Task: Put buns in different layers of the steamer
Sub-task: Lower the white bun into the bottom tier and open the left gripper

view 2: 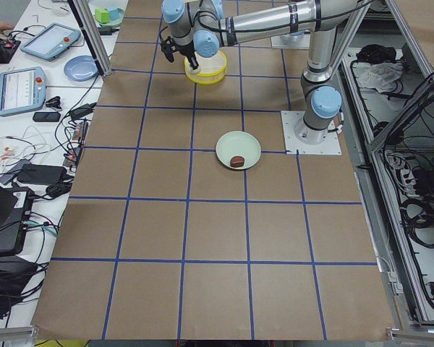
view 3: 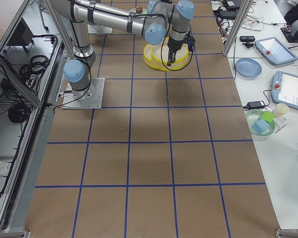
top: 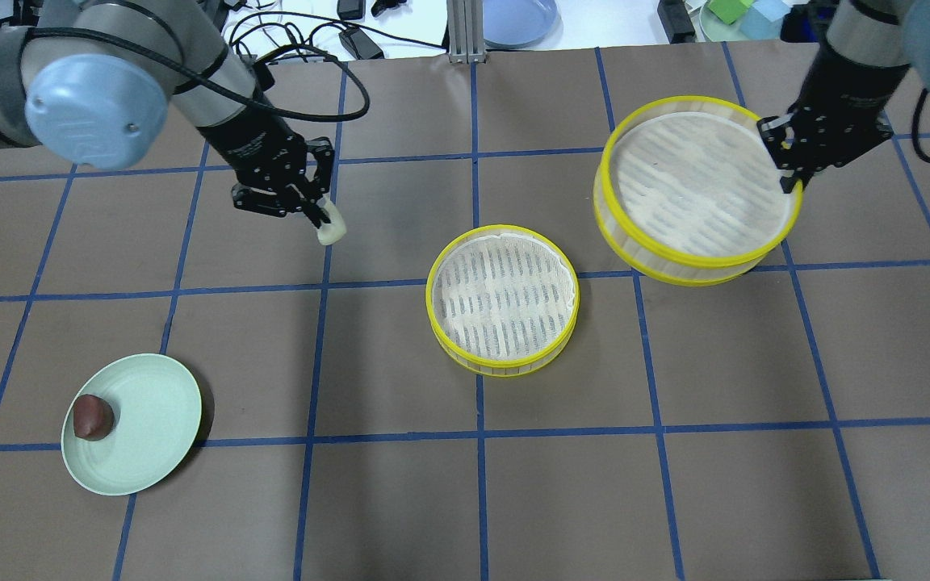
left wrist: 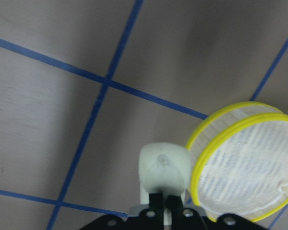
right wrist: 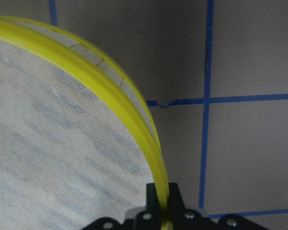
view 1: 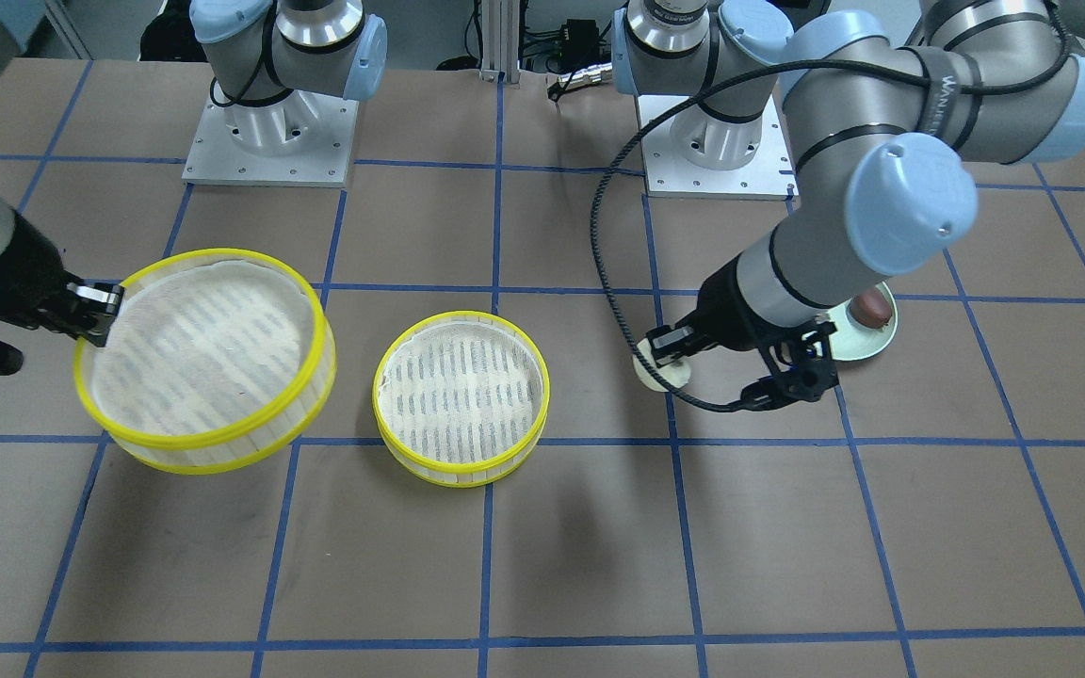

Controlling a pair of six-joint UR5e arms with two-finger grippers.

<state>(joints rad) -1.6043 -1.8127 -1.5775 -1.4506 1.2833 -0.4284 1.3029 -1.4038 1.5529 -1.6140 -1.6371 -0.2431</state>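
The left gripper [top: 321, 219], clamped on the cream bun [top: 331, 231], holds it at ten o'clock of the open base tier [top: 503, 300]. The right gripper [top: 788, 179] pinches the rim of the top tier [top: 695, 190], apparently aloft, at two o'clock. The brown bun [top: 93, 416] sits on the plate [top: 150, 436], eight o'clock. Next: centre and lower the cream bun into the base.

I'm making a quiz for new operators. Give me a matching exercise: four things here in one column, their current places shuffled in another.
Things: 1 white bun; 2 brown bun; 3 tilted steamer tier; 4 level steamer tier.
Places: A on the green plate; B flat on the table, ungripped; C held by the left end effector; D rim held by the right end effector.
Pairs: 1-C, 2-A, 3-D, 4-B.
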